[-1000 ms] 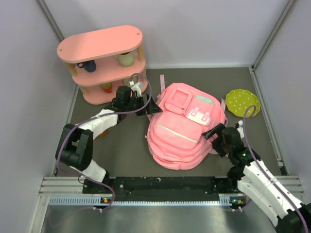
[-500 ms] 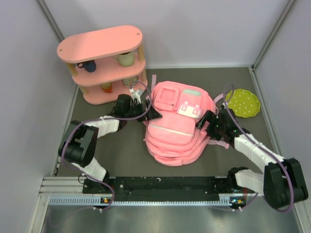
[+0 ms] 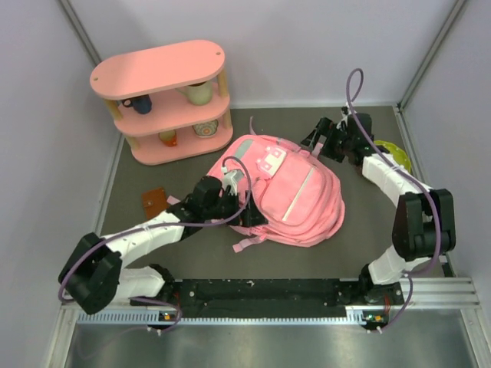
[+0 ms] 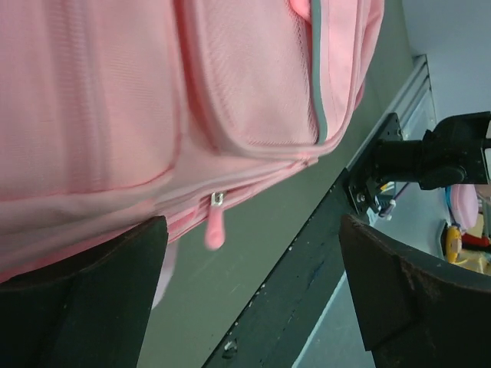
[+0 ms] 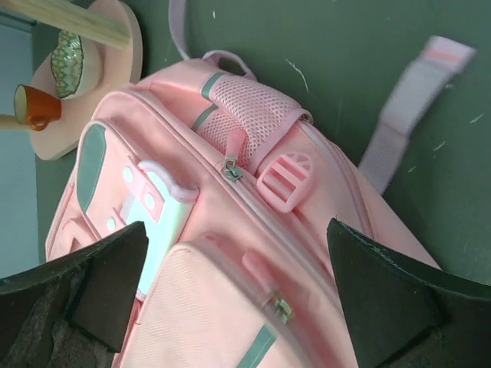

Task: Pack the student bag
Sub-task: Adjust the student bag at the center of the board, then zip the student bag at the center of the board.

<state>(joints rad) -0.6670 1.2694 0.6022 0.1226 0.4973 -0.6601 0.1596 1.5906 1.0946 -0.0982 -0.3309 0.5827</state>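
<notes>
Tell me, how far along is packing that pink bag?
Barely started. Done: nothing looks packed; the student bag lies on the table, the zip seen from the left wrist shut. In hand: the left gripper and right gripper, both open, hover at its edges. Left: opening it and loading things.

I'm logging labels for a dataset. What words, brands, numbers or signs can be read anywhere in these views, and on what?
None can be read.
The student bag carries no lettering in any view.
Its white-and-pink patch is a plain shape design without words.
The pink shelf shows no print.
</notes>
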